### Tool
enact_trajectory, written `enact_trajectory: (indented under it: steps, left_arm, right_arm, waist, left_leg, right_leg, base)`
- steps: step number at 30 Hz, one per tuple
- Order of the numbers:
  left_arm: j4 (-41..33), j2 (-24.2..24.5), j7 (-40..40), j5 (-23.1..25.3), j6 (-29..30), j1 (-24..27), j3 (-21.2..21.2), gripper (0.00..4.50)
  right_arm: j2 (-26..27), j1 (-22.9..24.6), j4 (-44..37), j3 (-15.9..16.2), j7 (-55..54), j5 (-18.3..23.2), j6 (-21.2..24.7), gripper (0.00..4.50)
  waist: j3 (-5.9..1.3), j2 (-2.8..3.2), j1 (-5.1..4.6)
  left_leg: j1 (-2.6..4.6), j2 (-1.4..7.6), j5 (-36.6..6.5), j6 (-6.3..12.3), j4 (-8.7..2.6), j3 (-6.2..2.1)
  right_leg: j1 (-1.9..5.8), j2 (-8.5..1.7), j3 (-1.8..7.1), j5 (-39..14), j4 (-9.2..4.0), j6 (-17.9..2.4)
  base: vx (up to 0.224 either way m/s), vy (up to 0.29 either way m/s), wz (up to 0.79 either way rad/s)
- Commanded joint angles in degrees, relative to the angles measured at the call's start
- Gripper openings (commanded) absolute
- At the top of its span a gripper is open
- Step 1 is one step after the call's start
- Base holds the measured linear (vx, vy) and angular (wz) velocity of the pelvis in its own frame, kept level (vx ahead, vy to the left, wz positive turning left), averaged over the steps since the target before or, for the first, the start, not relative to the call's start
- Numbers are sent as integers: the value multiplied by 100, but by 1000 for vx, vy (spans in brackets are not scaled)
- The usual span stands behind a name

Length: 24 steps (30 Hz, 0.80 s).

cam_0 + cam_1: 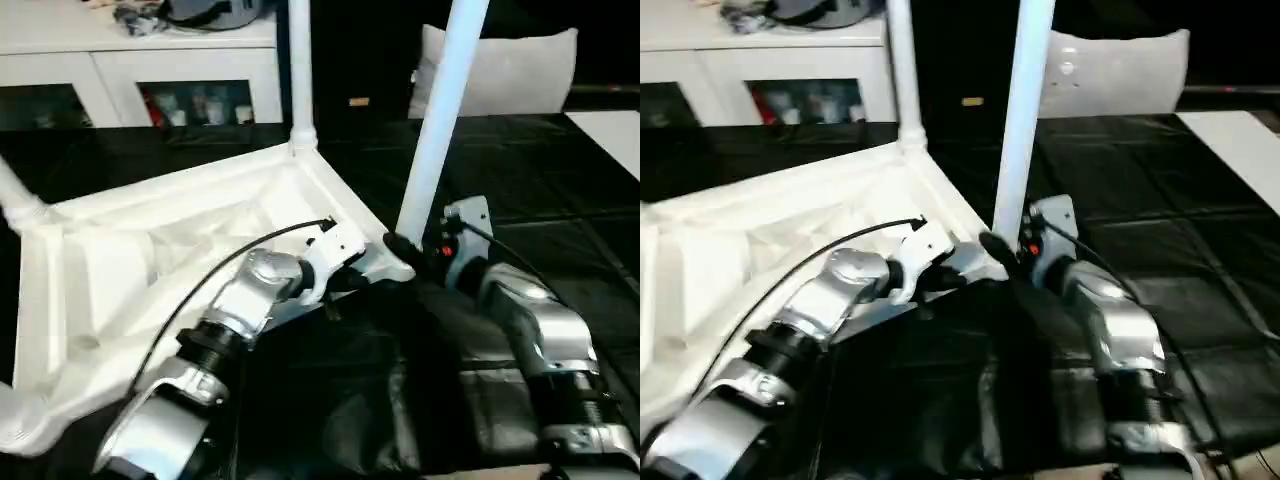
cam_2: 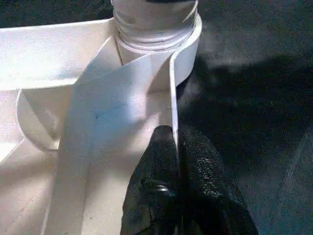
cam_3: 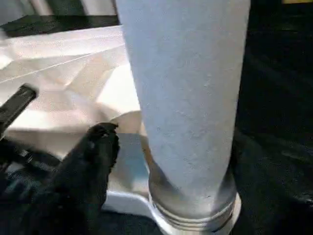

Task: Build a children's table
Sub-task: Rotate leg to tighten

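while left end effector [image 2: 177, 147] pinches tabletop [image 1: 120, 260] rim | right end effector [image 1: 400, 245]: at leg [image 1: 440, 120], grip unclear

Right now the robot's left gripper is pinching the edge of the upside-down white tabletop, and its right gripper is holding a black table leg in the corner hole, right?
Almost. The leg at the right gripper is white, not black; the left eye view shows it. The rest holds: the left gripper pinches the tabletop edge, seen in the left wrist view.

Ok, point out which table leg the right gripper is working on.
The near leg, standing in the tabletop corner socket beside the right gripper. The other upright leg stands at the far corner, away from both grippers.
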Motion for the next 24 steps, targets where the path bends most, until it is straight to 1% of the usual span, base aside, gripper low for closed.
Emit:
enact_trajectory:
  steps: [1, 2, 3, 4, 5, 6, 7, 8, 9, 11, 12, 13, 14, 15, 16, 17, 18, 19, 20, 21, 22, 23, 24]
  left_arm:
    - [-136, 109, -283, -9, -215, 14, -114, 0]
    - [-137, 133, -326, -12, -237, 19, -122, 0]
    - [-136, 254, -532, -5, -416, 39, -181, 0]
    - [-134, 351, -706, 2, -613, 55, -235, 0]
    - [-134, 351, -706, 2, -613, 55, -235, 0]
    - [-122, 488, -979, -12, -877, 72, -317, 0]
    - [-131, 583, -1206, -38, -1006, 90, -379, 0]
    - [-142, 680, -1445, -71, -1121, 109, -442, 0]
    - [-149, 756, -1616, -79, -1229, 118, -506, 0]
    - [-160, 834, -1790, -77, -1348, 127, -581, 0]
    - [-169, 934, -2020, -58, -1522, 139, -684, 0]
    - [-169, 934, -2020, -58, -1522, 139, -684, 0]
    - [-184, 1034, -2276, -52, -1674, 152, -780, 0]
    - [-194, 1073, -2381, -54, -1722, 158, -816, 0]
    - [-194, 1073, -2381, -54, -1722, 158, -816, 0]
    - [-236, 1148, -2560, -60, -1805, 170, -880, 0]
    - [-269, 1222, -2744, -75, -1897, 174, -943, 0]
    - [-287, 1267, -2852, -84, -1956, 175, -981, 0]
    - [-289, 1272, -2864, -85, -1962, 176, -985, 0]
    - [-319, 1327, -3021, -104, -2050, 179, -1033, 0]
    - [-352, 1358, -3115, -116, -2096, 188, -1062, 0]
    - [-361, 1364, -3137, -118, -2107, 190, -1068, 0]
    - [-414, 1392, -3252, -131, -2165, 203, -1101, 0]
  right_arm:
    - [-182, 71, -193, 89, 375, 105, -58, 402]
    - [-224, 76, -195, 89, 427, 105, -69, 413]
    - [-423, 100, -199, 93, 676, 114, -101, 422]
    - [-572, 118, -205, 94, 887, 128, -111, 422]
    - [-572, 118, -205, 94, 887, 128, -111, 444]
    - [-833, 160, -250, 150, 1283, 164, -115, 444]
    - [-1027, 192, -289, 219, 1581, 177, -129, 444]
    - [-1232, 226, -331, 299, 1895, 191, -148, 444]
    - [-1345, 229, -332, 355, 2066, 192, -171, 444]
    - [-1440, 225, -330, 409, 2228, 200, -196, 444]
    - [-1530, 222, -328, 478, 2497, 227, -269, 429]
    - [-1530, 222, -328, 478, 2497, 227, -269, 418]
    - [-1617, 224, -329, 545, 2798, 271, -327, 409]
    - [-1647, 226, -329, 570, 2917, 293, -341, 406]
    - [-1647, 226, -329, 570, 2917, 293, -341, 398]
    - [-1682, 232, -334, 615, 3108, 336, -361, 384]
    - [-1742, 253, -390, 701, 3313, 395, -326, 372]
    - [-1781, 266, -428, 757, 3435, 431, -304, 366]
    - [-1785, 268, -432, 763, 3449, 436, -302, 364]
    - [-1825, 287, -496, 838, 3627, 521, -222, 357]
    - [-1845, 305, -554, 893, 3746, 593, -129, 357]
    - [-1845, 308, -566, 906, 3774, 607, -110, 332]
    - [-1831, 330, -630, 971, 3922, 670, -15, 324]
  waist:
    - [-424, -62, 54]
    - [-428, -52, 77]
    - [-421, -68, 87]
    - [-428, -64, 112]
    - [-428, -67, 122]
    - [-425, -67, 127]
    - [-428, -66, 145]
    - [-428, -69, 165]
    - [-427, -72, 187]
    - [-417, -70, 218]
    - [-419, -74, 240]
    - [-422, -68, 267]
    - [-414, -65, 281]
    - [-423, -62, 308]
    - [-421, -58, 313]
    - [-418, -89, 327]
    - [-412, -89, 354]
    - [-408, -86, 360]
    - [-401, -87, 374]
    - [-398, -112, 386]
    - [-394, -106, 389]
    - [-388, -110, 392]
    - [-383, -110, 385]
  left_leg:
    - [32, 320, -641, 571, -369, -94]
    - [41, 323, -671, 543, -371, -104]
    - [41, 325, -690, 526, -376, -97]
    - [43, 323, -706, 517, -376, -100]
    - [41, 323, -706, 523, -376, -103]
    - [35, 326, -679, 518, -377, -98]
    - [45, 319, -710, 533, -373, -102]
    - [52, 321, -722, 559, -368, -92]
    - [33, 331, -689, 581, -368, -91]
    - [40, 337, -720, 561, -372, -85]
    - [47, 340, -738, 531, -372, -80]
    - [47, 337, -753, 529, -368, -87]
    - [59, 352, -774, 503, -374, -80]
    - [65, 365, -804, 492, -372, -83]
    - [66, 374, -785, 485, -377, -84]
    - [71, 379, -834, 470, -378, -83]
    - [66, 372, -867, 458, -380, -87]
    - [65, 378, -879, 447, -387, -86]
    - [77, 374, -939, 424, -386, -81]
    - [80, 372, -976, 399, -389, -81]
    - [76, 378, -986, 379, -395, -88]
    - [71, 377, -1025, 359, -402, -91]
    - [75, 375, -1066, 332, -406, -93]
  right_leg:
    - [384, -373, 367, -1583, -343, -970]
    - [381, -380, 365, -1599, -340, -949]
    - [380, -375, 379, -1595, -342, -937]
    - [388, -378, 379, -1591, -340, -936]
    - [389, -381, 380, -1574, -334, -934]
    - [389, -383, 387, -1539, -327, -945]
    - [390, -377, 376, -1566, -334, -941]
    - [389, -383, 384, -1557, -331, -941]
    - [398, -385, 394, -1525, -309, -935]
    - [382, -388, 387, -1651, -330, -926]
    - [374, -387, 386, -1736, -336, -914]
    - [377, -395, 379, -1768, -338, -911]
    - [360, -391, 386, -1797, -341, -918]
    - [364, -394, 391, -1765, -326, -932]
    - [358, -393, 397, -1710, -313, -956]
    - [348, -383, 394, -1691, -307, -981]
    - [359, -398, 396, -1782, -303, -971]
    - [359, -405, 403, -1840, -312, -946]
    - [344, -402, 403, -1971, -334, -900]
    - [342, -399, 405, -2022, -336, -889]
    - [347, -408, 411, -2052, -326, -881]
    - [350, -408, 411, -2142, -335, -850]
    - [347, -409, 410, -2234, -342, -827]
  base:
    - [0, 0, 0]
    - [0, 0, 0]
    - [0, 0, 0]
    - [0, 0, 0]
    - [0, 0, 0]
    - [0, 0, 0]
    - [0, 0, 0]
    - [0, 0, 0]
    - [0, 0, 0]
    - [0, 0, 0]
    - [0, 0, 0]
    - [0, 0, 0]
    - [0, 0, 0]
    - [0, 0, 0]
    - [0, 0, 0]
    - [0, 0, 0]
    - [0, 0, 0]
    - [0, 0, 0]
    - [0, 0, 0]
    - [0, 0, 0]
    - [0, 0, 0]
    - [0, 0, 0]
    - [0, 0, 0]
